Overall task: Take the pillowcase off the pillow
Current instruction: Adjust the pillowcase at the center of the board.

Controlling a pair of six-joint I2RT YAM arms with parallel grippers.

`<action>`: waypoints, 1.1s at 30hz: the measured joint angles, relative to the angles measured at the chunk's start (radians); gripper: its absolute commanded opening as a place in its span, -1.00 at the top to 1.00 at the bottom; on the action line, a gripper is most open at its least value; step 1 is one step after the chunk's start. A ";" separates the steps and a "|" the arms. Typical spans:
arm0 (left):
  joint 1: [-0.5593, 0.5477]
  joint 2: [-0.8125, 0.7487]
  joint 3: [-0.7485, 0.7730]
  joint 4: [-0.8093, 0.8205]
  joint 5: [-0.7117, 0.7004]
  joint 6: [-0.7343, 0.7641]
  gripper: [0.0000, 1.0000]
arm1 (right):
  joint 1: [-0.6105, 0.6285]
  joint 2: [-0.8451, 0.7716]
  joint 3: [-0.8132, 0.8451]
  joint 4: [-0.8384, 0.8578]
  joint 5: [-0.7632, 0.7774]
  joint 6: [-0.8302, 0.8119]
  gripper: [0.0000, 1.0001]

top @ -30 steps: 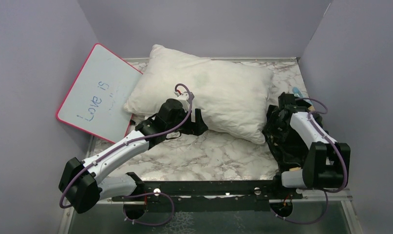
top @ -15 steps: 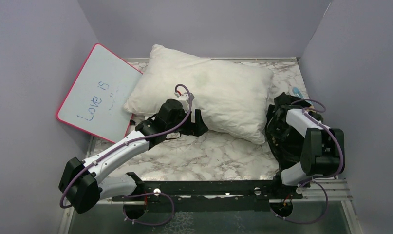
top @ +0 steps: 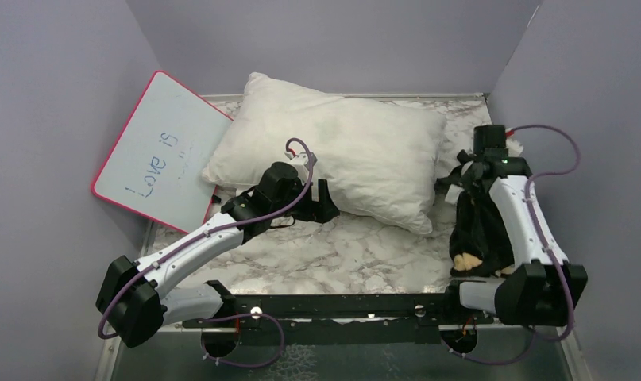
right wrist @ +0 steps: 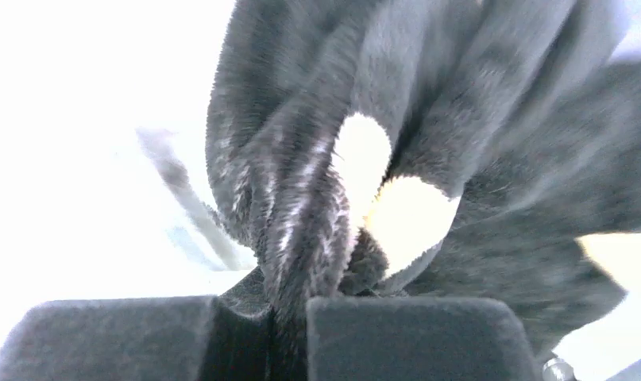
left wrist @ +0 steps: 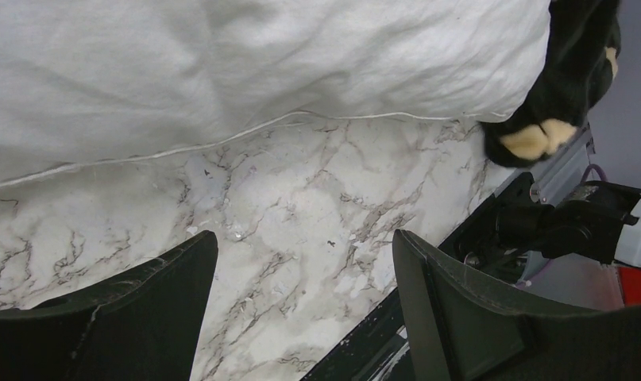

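- Right gripper (right wrist: 289,316): the jaws are pressed together on a fold of the pillowcase (top: 480,230). In the right wrist view, black pile bunches out of the narrow seam between the two pads, with tan petal shapes just above it.
- Pillowcase: it is wholly off the pillow (top: 357,151) and hangs from the right gripper as a crumpled black bundle. It sits at the right side of the table (top: 341,254), just beside the pillow's right end. A tan patch shows at its lower end, near the table's front edge. Whether that end rests on the marble cannot be told.
- Pillow: bare and off-white, it lies across the far half of the marble table. Its left corner reaches the whiteboard (top: 162,155).
- Left gripper (left wrist: 305,262): the jaws stand wide apart with nothing between them. The dark fingers (left wrist: 460,317) frame only marble, just in front of the pillow's near seam, and are not touching it.
- Whiteboard: pink-rimmed and tilted against the left wall, with the handwritten words "Love is" on it.
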 measured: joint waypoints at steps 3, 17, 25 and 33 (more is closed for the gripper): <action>0.000 0.002 0.000 0.000 0.000 0.000 -0.66 | -0.016 -0.091 0.212 -0.037 0.030 -0.023 0.99; 0.007 0.020 0.000 -0.005 0.001 0.002 -0.66 | -0.083 -0.087 0.227 -0.117 0.181 -0.008 0.89; 0.013 0.020 -0.009 -0.006 0.010 0.004 -0.66 | -0.289 0.035 -0.044 -0.041 0.200 0.002 0.88; 0.013 0.020 -0.009 -0.004 0.016 0.004 -0.67 | -0.294 0.063 -0.015 0.003 0.041 -0.076 -0.15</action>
